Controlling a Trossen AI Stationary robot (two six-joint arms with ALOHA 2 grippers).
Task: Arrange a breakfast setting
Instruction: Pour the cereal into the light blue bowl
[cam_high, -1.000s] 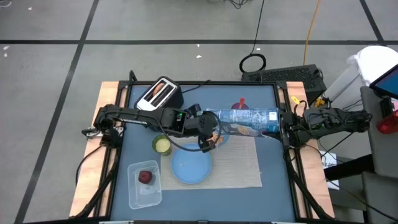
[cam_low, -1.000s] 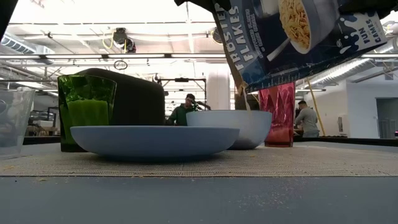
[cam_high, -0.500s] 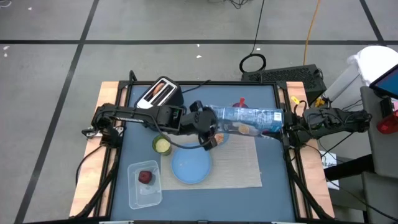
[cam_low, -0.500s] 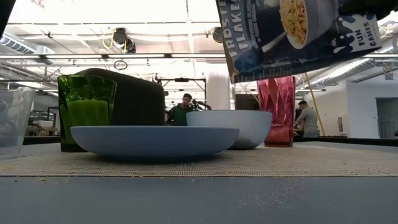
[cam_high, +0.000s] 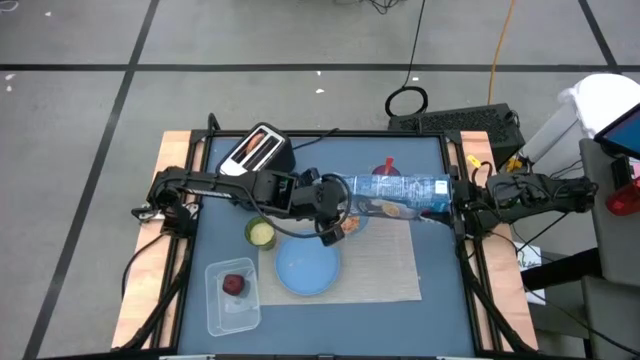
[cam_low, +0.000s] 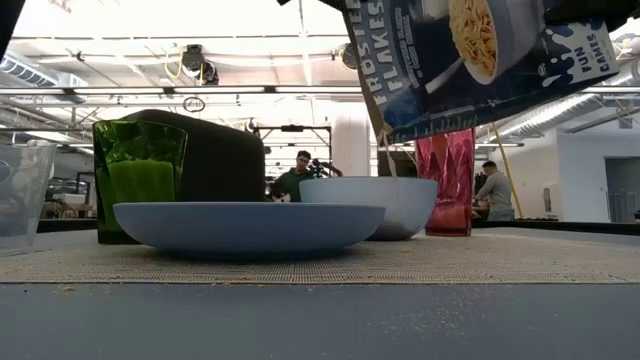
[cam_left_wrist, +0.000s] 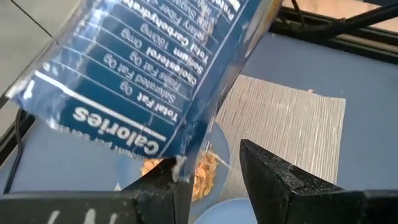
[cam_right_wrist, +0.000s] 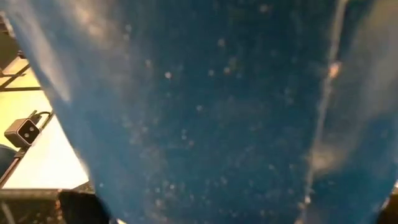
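Cereal box, blue printed cardboard (cam_high: 395, 187), held off the table on its side, long axis running across the table, open end tipped down over the pale blue round bowl (cam_low: 372, 203). In the low view its front shows white lettering and a picture of flakes; the lower corner hangs just above the bowl rim. Left wrist view shows the nutrition panel and orange-tan flakes (cam_left_wrist: 202, 174) lying in the bowl below the box mouth.

Right gripper (cam_high: 452, 203) clamps the far end of the box at the right table edge, fingers spread wide around it. Left gripper (cam_high: 335, 222) is at the box's open end above the bowl, fingers (cam_left_wrist: 273, 177) parted a little, one finger touching the torn corner; a real grip there cannot be confirmed.

Light-blue round plate (cam_high: 307, 268) sits on the beige woven rectangular placemat (cam_high: 390, 265), just in front of the bowl. Bare mat lies right of the plate. Green glass cup (cam_high: 260, 233) stands on the mat's back left corner, near the left arm. Small dark-red fruit (cam_high: 233, 285) rests in a clear plastic tub (cam_high: 222, 308) at the front left. Black-and-silver toaster (cam_high: 256, 150) sits at the back left. Red translucent cup (cam_low: 446, 185) stands behind the bowl.
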